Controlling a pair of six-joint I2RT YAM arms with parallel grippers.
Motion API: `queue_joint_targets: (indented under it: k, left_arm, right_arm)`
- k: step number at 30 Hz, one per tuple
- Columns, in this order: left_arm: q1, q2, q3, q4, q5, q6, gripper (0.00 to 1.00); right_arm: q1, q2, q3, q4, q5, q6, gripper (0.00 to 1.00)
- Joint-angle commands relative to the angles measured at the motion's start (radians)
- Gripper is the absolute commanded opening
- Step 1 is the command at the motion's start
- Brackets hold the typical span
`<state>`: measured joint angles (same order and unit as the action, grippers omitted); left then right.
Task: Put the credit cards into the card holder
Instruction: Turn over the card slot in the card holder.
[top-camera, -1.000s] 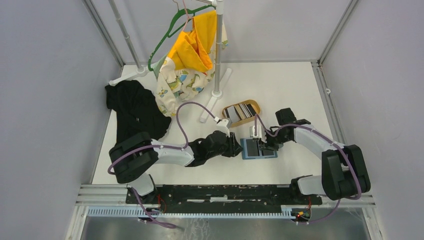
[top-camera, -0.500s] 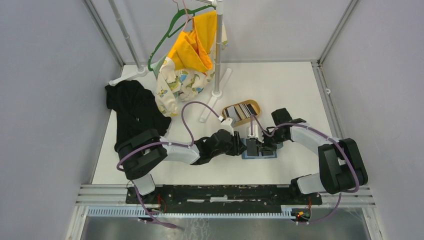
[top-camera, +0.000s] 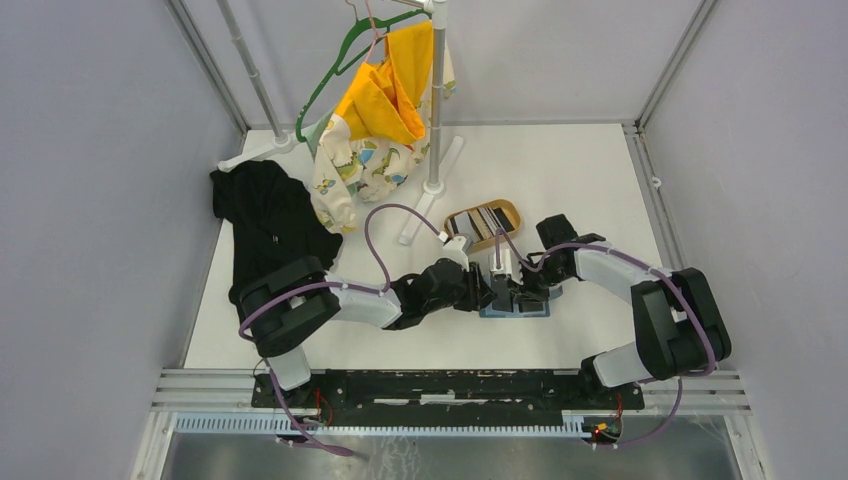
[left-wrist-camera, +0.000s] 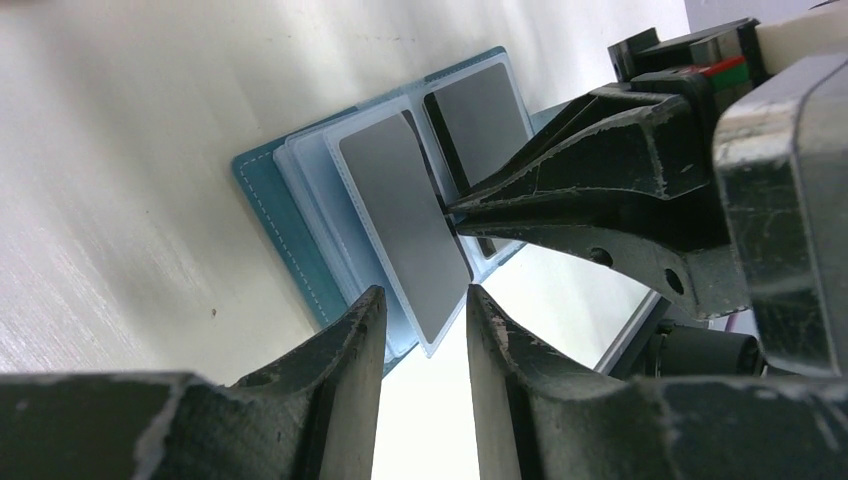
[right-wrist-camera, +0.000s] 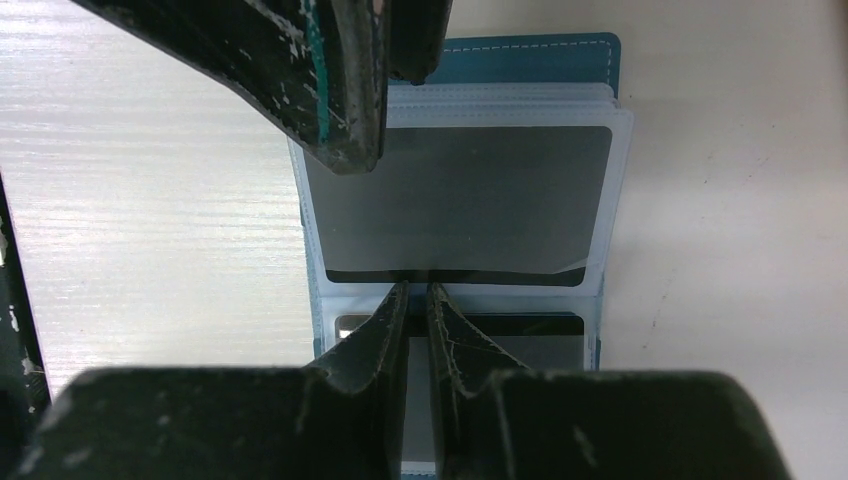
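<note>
- The holder (left-wrist-camera: 285, 215) lay open on the table (top-camera: 600, 170) between both grippers, with grey cards (right-wrist-camera: 455, 200) in its clear sleeves.
- More cards lay in the tray (top-camera: 492, 243) just behind.
- The left gripper (left-wrist-camera: 423, 297) was released, jaws parted at a sleeve's corner.
- The right gripper (right-wrist-camera: 416, 290) was nearly closed at the fold; I cannot tell whether it grasped anything.

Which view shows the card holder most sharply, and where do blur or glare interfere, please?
Right wrist: card holder crisp, evenly lit; the right tool dark, blurred. Left wrist: white glare behind the left tool. Top external: sharp, but holder tiny, mostly hidden.
</note>
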<state>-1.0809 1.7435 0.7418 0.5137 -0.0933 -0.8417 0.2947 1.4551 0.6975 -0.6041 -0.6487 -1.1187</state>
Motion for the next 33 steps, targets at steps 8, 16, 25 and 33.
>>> queue_joint_targets:
  k: [8,16,25,33]
  left_arm:
    - [0.016,0.032,0.031,0.084,0.036,-0.032,0.46]
    - [0.017,0.068,0.049,0.118,0.076,-0.039,0.46]
    - [0.019,0.118,0.058,0.212,0.154,-0.070,0.46]
    - [0.018,0.128,0.062,0.278,0.199,-0.077,0.46]
  right_arm:
    - [0.010,0.031,0.017,-0.009,0.051,0.013,0.16]
    - [0.012,0.036,0.019,-0.009,0.058,0.014,0.16]
    - [0.014,0.030,0.032,-0.017,0.066,0.025,0.17]
    - [-0.041,-0.055,0.066,-0.029,0.064,0.087,0.31]
